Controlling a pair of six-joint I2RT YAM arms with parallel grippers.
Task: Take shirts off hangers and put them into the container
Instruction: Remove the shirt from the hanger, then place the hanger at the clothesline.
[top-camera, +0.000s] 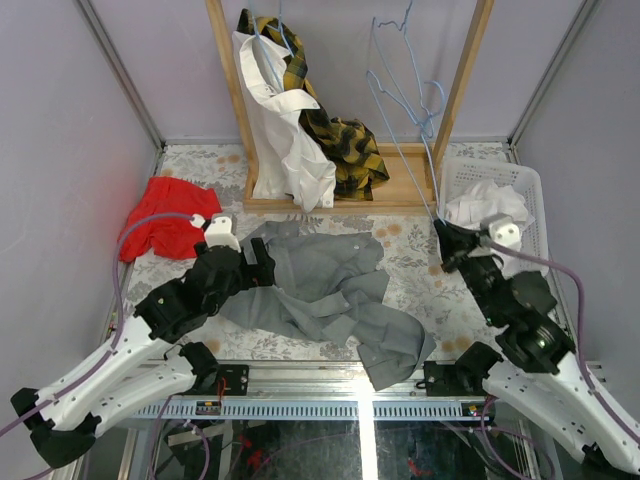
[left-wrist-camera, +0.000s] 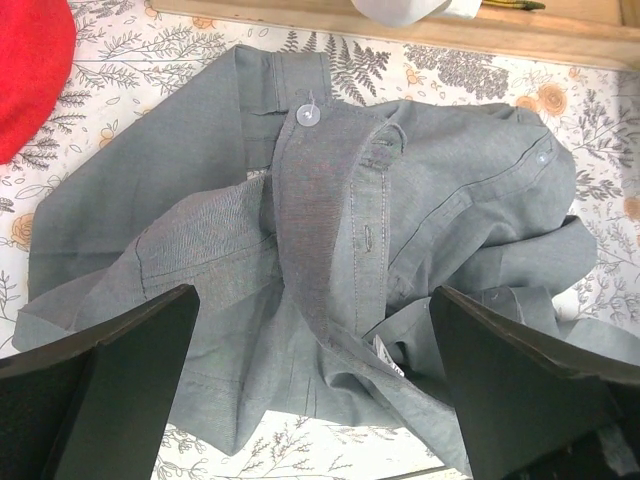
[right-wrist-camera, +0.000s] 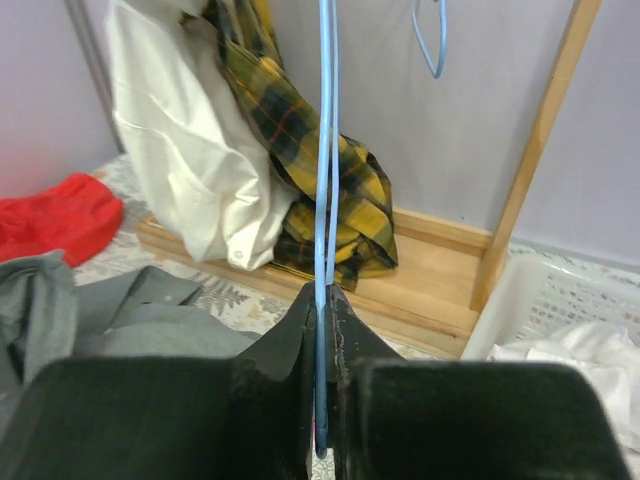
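A crumpled grey shirt lies on the table, free of any hanger. My left gripper hovers over its left part, open wide, with nothing between the fingers. My right gripper is shut on the wire of a bare light-blue hanger that stands upright above it. A white shirt and a yellow-and-black plaid shirt hang on the wooden rack. The white container at right holds another white shirt.
The wooden rack frame and its base stand at the back, around the hanging shirts, left of the container. A second bare hanger hangs from its top. A red cloth lies at left near the wall.
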